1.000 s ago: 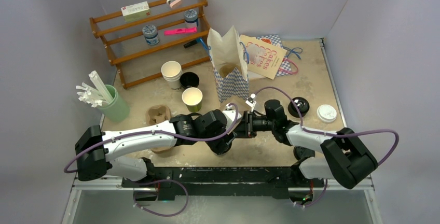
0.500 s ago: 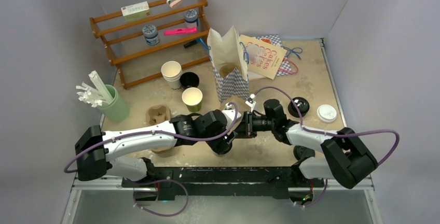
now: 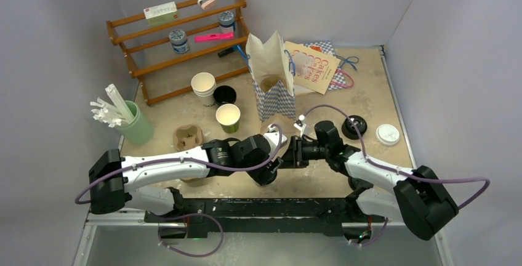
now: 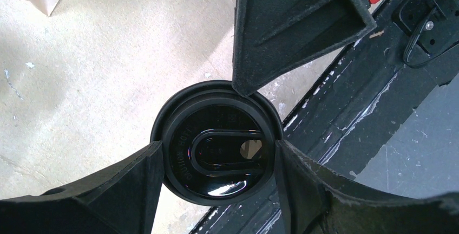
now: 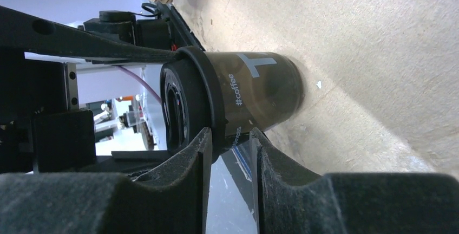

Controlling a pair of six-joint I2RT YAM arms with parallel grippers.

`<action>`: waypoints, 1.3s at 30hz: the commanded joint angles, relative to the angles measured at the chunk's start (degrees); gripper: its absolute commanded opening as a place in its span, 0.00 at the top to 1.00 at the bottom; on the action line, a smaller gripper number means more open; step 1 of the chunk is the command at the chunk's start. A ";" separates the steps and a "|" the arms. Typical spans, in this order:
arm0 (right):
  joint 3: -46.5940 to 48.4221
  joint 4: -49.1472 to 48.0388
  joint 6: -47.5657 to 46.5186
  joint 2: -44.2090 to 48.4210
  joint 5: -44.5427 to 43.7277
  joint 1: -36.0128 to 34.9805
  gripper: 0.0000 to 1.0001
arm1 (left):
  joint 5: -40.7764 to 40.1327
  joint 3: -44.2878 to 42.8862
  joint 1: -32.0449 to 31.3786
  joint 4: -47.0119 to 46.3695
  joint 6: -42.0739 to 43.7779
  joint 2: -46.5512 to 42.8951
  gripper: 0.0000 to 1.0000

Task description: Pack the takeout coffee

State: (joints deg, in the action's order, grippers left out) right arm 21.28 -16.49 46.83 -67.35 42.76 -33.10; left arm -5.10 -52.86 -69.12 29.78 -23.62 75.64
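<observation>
The takeout coffee [image 5: 260,88], lid on, stands upright at the middle of the table's [image 3: 375,93] near edge. Left gripper [image 4: 216,154] clamps it at the lid from both sides. Right gripper [image 5: 230,139]: jaws narrowly parted, tips against the lid rim.

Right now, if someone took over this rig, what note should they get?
Left gripper: closed around the small brown paper cup at its round black plastic sip lid.
Right gripper: jaws straddle the lid's rim; grip unclear.
Cup: upright on the beige table near its front edge, lid on.
To do: place it in the open blue-checked paper bag behind.
</observation>
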 commanded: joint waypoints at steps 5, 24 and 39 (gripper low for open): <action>-2.79 11.17 -3.35 1.41 0.30 -2.15 0.65 | 3.50 5.31 -1.41 7.66 -4.92 4.34 0.56; -3.25 10.00 -1.70 -2.16 -1.84 -8.51 0.61 | 1.10 5.76 -2.94 7.75 -8.26 5.11 0.56; -1.58 16.22 -3.10 3.24 -4.55 -8.56 0.55 | 0.08 9.07 -4.12 2.13 -11.33 3.76 0.56</action>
State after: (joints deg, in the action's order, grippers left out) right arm 20.56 -10.90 47.29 -64.07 39.83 -38.61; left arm -10.35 -50.70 -72.16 28.12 -28.23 74.54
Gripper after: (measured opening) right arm 0.446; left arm 0.701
